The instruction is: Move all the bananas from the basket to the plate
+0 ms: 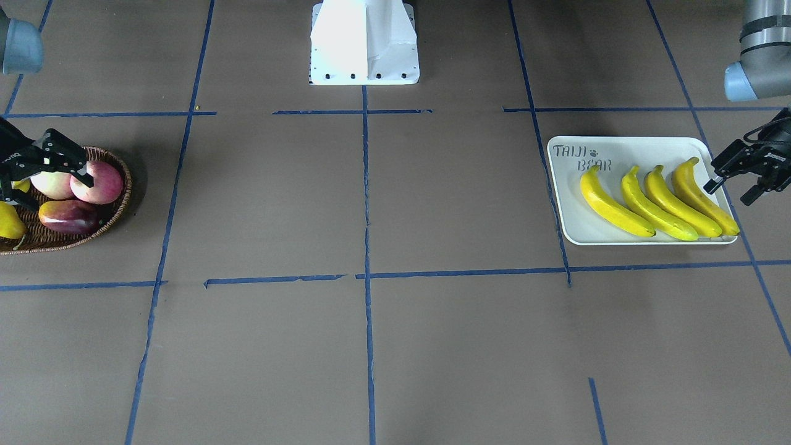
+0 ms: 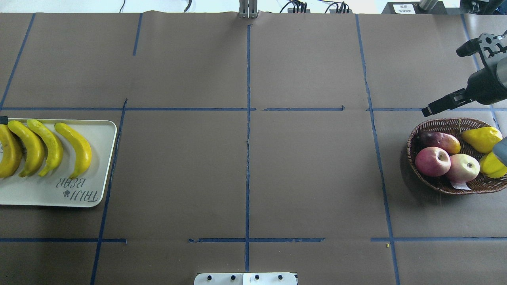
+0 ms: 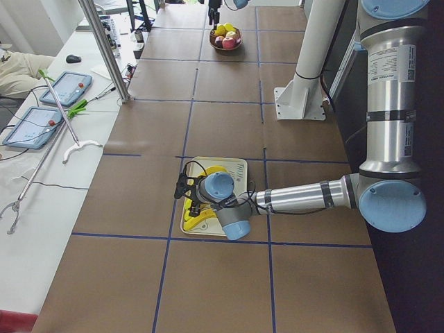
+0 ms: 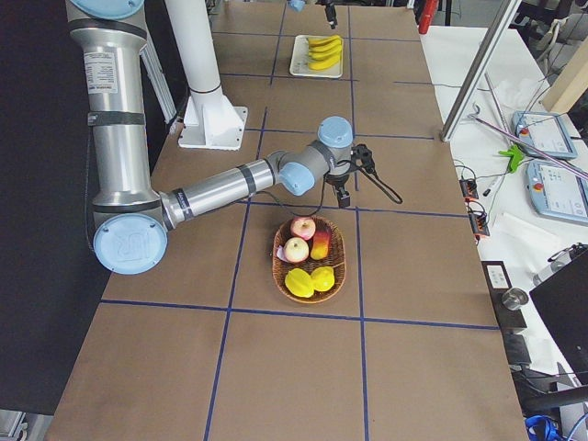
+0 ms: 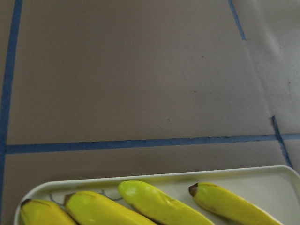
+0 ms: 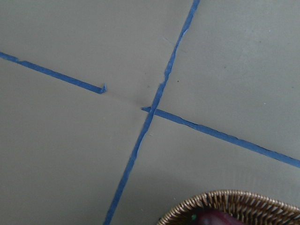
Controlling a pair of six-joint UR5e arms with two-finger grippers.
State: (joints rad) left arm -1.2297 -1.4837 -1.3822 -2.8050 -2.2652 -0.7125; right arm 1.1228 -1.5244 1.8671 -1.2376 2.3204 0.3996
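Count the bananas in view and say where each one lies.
4. The bananas lie side by side on the plate: one nearest the lettering, two in the middle, one by the left gripper. None shows in the basket.

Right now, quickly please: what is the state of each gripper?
Left gripper: open, holding nothing.
Right gripper: open, holding nothing.
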